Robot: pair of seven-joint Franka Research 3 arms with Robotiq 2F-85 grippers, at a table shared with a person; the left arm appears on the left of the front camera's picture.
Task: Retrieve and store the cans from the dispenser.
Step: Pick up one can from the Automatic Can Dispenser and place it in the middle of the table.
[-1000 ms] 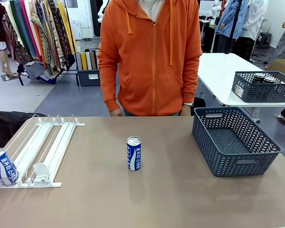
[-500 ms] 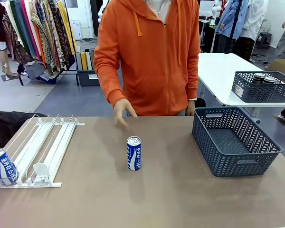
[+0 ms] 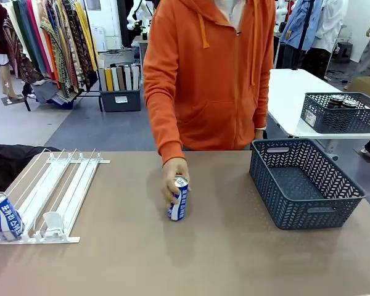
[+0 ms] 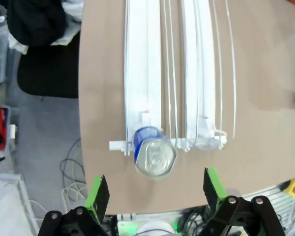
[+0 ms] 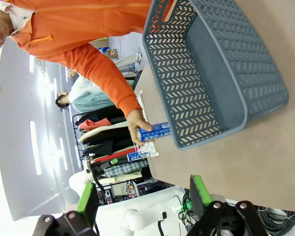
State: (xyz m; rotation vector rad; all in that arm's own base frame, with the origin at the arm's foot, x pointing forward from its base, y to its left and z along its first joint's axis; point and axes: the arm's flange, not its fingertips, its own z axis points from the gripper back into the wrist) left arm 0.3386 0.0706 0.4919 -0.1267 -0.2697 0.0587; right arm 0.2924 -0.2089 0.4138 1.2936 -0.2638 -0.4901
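Left wrist view, left gripper (image 4: 155, 189): I see it spread wide, holding nothing, above the racked can (image 4: 155, 156);
Dispenser (image 4: 140, 73): left on the table; racked can at its near left corner;
Person's hand (image 3: 174, 174): wrapped round the middle can (image 3: 179, 202), tilted, mid-table;
Basket (image 3: 305, 185): right, apart from that can;
Right gripper (image 5: 143, 191): wide, holding nothing

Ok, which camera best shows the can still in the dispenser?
Left wrist view: the can sits centred, silver top toward the camera, at the dispenser's stopper end. Front view catches it side-on at the picture's left edge. Right wrist view faces the basket.
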